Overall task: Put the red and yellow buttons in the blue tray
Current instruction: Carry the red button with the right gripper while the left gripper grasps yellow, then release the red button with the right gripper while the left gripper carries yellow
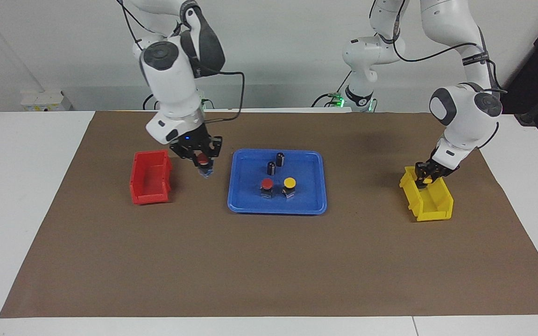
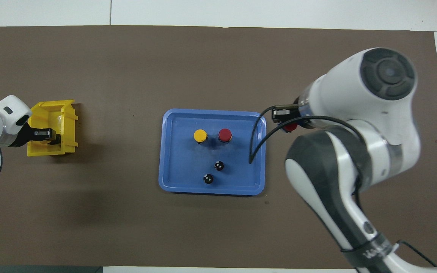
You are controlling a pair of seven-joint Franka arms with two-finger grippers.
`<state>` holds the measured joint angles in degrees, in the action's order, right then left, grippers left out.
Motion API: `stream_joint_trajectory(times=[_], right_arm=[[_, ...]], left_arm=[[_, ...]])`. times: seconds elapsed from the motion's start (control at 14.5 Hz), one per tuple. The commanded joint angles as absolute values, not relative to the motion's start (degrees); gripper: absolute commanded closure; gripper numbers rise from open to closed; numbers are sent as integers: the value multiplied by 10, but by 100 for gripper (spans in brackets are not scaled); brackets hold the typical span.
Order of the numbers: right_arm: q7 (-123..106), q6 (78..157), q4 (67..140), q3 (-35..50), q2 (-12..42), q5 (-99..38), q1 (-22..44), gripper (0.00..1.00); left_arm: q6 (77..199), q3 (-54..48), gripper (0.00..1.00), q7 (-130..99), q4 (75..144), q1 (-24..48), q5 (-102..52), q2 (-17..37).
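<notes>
Your right claw (image 1: pixel 202 164) is closed on a red button (image 1: pixel 202 161) and carries it in the air over the bare counter (image 1: pixel 269 261) between the red bin (image 1: pixel 150 183) and the blue tray (image 1: pixel 315 196); I judge it is lifted so that it passes over the tray's rim. Your left claw (image 1: pixel 425 179) is down in the yellow bin (image 1: pixel 430 200), closed on a yellow button (image 1: pixel 428 179), ready to lift. In the tray one red button (image 1: pixel 267 183) and one yellow button (image 1: pixel 289 182) already stand upright, side by side. Two dark cylinders (image 1: pixel 276 163) stand nearer to the robots.
</notes>
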<state>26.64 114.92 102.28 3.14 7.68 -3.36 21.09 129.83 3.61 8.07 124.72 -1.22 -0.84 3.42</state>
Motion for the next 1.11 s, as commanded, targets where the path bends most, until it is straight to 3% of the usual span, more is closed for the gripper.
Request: stream_joint_trajectory(times=[0.0,0.41,0.83,1.04], right_arm=[[300,1201,1028,28,104,-37,235,69],[292,1246,1093,28,102,-37,231,69],[299,1293,1107,28,129,-37,240,69],[298,1311,1120,29,139,-37,241,69]], left_arm=[[1196,31,99,77,1149,-17,-4,48],[1022,29,99,55,1008,-13,-4,47],[1081,25,99,-86,1041,77,-8,48],[1089,25,99,-193,1044,161,-9,48]])
